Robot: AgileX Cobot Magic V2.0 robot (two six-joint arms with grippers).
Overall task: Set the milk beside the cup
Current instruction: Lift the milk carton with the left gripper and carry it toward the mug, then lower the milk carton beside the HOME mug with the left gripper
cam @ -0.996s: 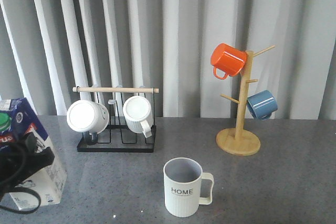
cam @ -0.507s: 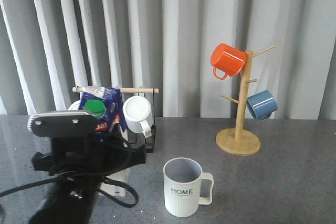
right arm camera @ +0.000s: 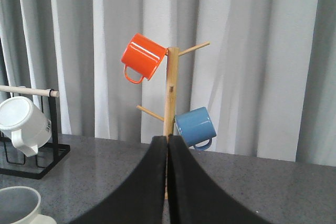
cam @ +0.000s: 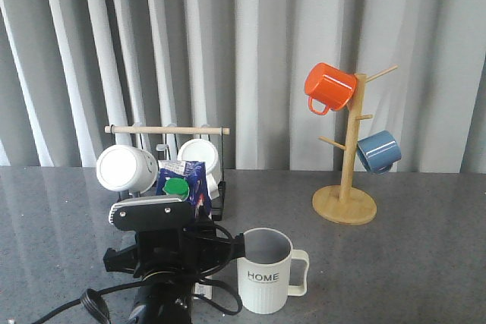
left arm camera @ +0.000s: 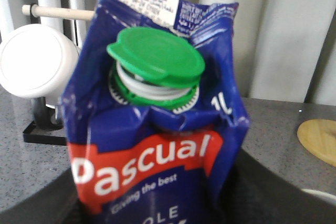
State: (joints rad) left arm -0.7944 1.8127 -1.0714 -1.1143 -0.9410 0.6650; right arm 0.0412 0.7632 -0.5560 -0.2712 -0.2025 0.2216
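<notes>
Clearly the risk now lies in the set-down: the tall gable-top milk carton [cam: 184, 184] with its dark blue upper, green round cap and red "Pascual" band is held in the left gripper [cam: 168, 252], fingers clenched on its lower body, just to the left of the off-white ribbed mug [cam: 265, 271] lettered "HOME". From the front view I cannot tell whether the carton's base is on the grey speckled tabletop [cam: 410, 256] or slightly above it, since the arm hides it. If the fingers let go while it hangs clear, or while it leans, so tall a carton would likely topple, perhaps onto the mug. The arm's body also sits very near the mug's rim, so a careless sideways withdrawal could nudge the mug away. Behind stand the black wire rack with white mugs [cam: 127, 169] and, well apart to the right, the wooden mug tree [cam: 346, 187]; neither seems threatened. The right gripper [right arm camera: 167, 182] has its fingers pressed together on nothing.
</notes>
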